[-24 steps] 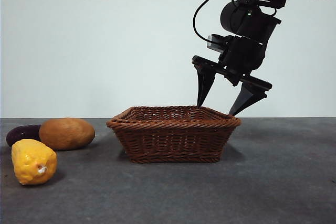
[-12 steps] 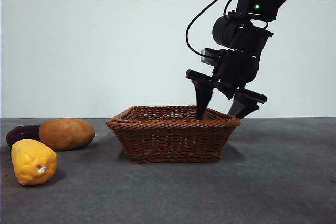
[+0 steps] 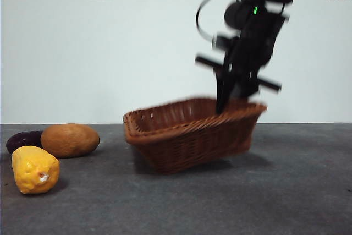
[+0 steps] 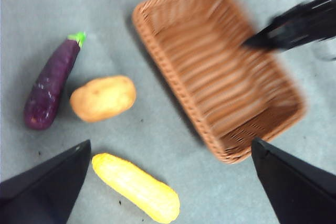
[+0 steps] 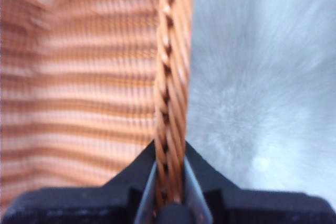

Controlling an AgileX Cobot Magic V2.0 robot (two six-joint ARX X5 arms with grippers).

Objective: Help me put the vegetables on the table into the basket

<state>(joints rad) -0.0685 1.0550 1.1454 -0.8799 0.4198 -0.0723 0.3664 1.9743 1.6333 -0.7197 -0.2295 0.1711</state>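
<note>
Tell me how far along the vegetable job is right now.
No vegetable is in the basket yet. The right gripper is shut on its braided rim, tilting it up at one end. The potato, eggplant and yellow vegetable lie on the table; the left gripper hangs open above.

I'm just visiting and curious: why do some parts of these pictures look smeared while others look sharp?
Front view: the basket and right gripper are motion-blurred, while the potato and yellow vegetable are crisp. Left wrist view: the basket smears, the eggplant is only slightly soft. Right wrist view: the basket's inside and the table are streaked, but the rim between the jaws is fairly sharp.
</note>
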